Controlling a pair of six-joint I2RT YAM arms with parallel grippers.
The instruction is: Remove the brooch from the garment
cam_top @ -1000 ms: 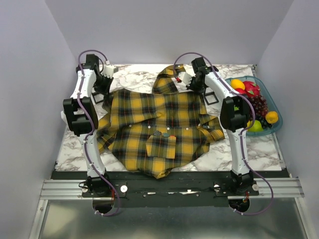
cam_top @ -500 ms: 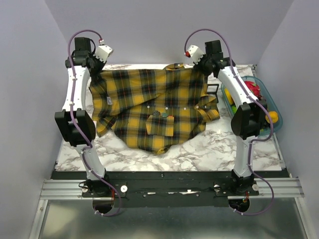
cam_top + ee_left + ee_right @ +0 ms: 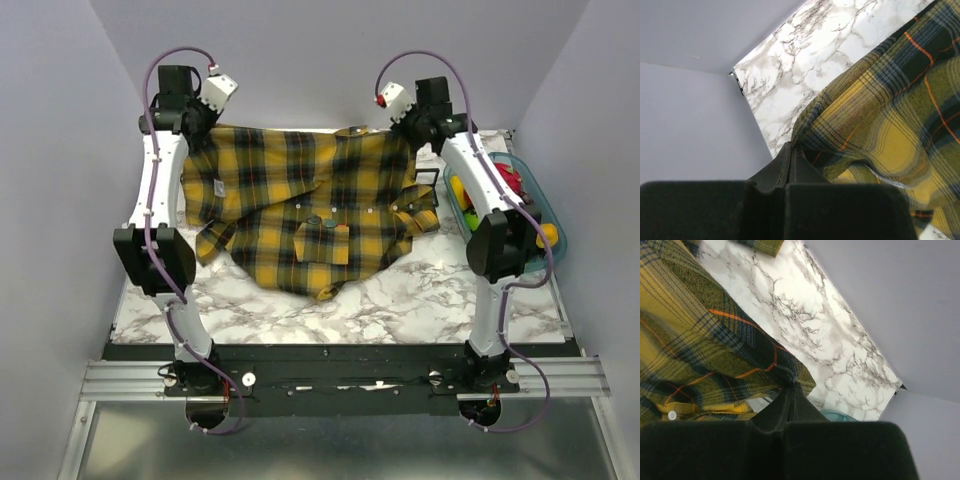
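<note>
The garment, a yellow and dark plaid shirt, hangs spread between my two raised arms, its lower hem trailing on the marble table. The brooch, a small dull teal-green disc, sits just above the chest pocket. My left gripper is shut on the shirt's left shoulder; in the left wrist view the closed fingertips pinch a fold of the garment. My right gripper is shut on the right shoulder, its tips clamping the garment.
A teal basket of fruit stands at the table's right edge, below the right arm. A black square frame lies beside the shirt's right sleeve. Grey walls close in on the left, the back and the right.
Both arms have risen and drawn back, lifting the shirt off the table and stretching it between them. The brooch has gone up with the cloth.
</note>
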